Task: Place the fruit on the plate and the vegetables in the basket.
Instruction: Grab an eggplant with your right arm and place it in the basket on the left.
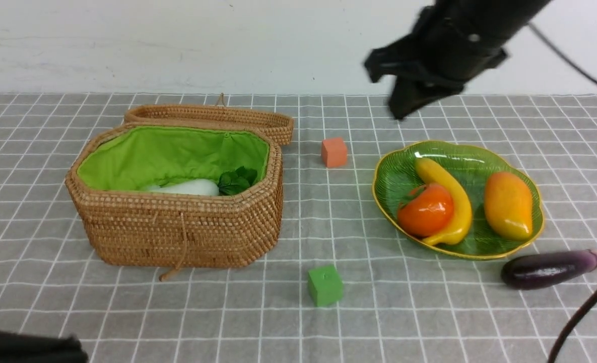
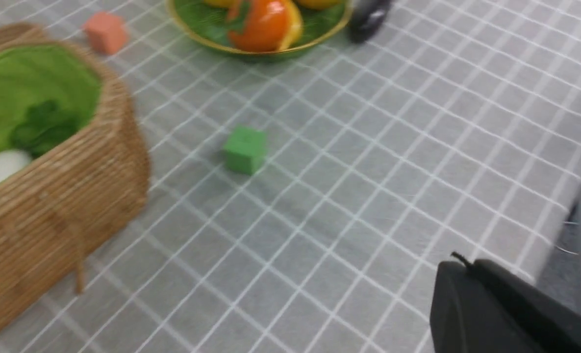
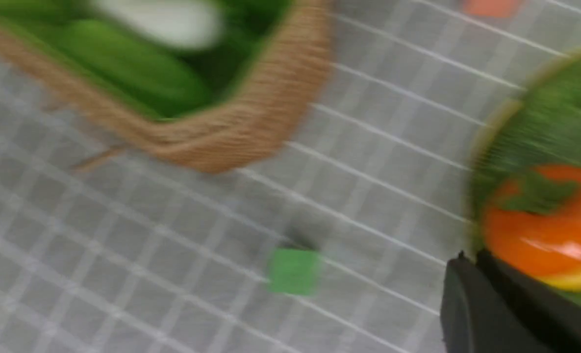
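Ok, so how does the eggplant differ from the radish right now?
The eggplant is dark glossy purple; the radish is white with green leaves. The eggplant lies on the tablecloth near the plate, outside the basket; the radish lies inside the basket. The eggplant shows whole in the front view; the radish is partly hidden by the basket wall. Both lie on their sides.
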Motion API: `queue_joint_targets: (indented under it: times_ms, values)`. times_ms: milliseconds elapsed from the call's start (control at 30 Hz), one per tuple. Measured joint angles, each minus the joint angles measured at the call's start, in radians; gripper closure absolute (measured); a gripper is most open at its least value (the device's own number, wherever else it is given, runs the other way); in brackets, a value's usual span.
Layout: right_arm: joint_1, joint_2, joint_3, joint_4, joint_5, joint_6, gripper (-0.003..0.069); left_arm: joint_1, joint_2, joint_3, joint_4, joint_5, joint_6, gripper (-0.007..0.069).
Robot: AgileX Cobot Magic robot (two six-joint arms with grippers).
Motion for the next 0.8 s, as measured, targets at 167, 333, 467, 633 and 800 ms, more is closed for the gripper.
queue_joint_targets:
  times_ms: [167,333,467,633,800]
  values:
    - [-0.095,-0.152,0.315,-0.179,-0.001,0.218,0.0650,0.000,0.000,0.000,-0.058,0.000,0.082,0.0638]
    - [-0.305,-0.235,0.606,-0.202,-0.092,0.413,0.0533,0.000,0.000,0.000,-0.061,0.000,0.096,0.0638]
    - [-0.483,-0.206,0.766,-0.088,-0.299,0.482,0.0289,0.000,0.000,0.000,-0.061,0.000,0.097,0.0638]
    - [-0.557,-0.102,0.785,-0.002,-0.432,0.453,0.0050,0.000,0.000,0.000,-0.062,0.000,0.097,0.0638]
    - [-0.568,0.021,0.785,0.105,-0.548,0.366,-0.0010,0.000,0.000,0.000,-0.067,0.000,0.097,0.0638]
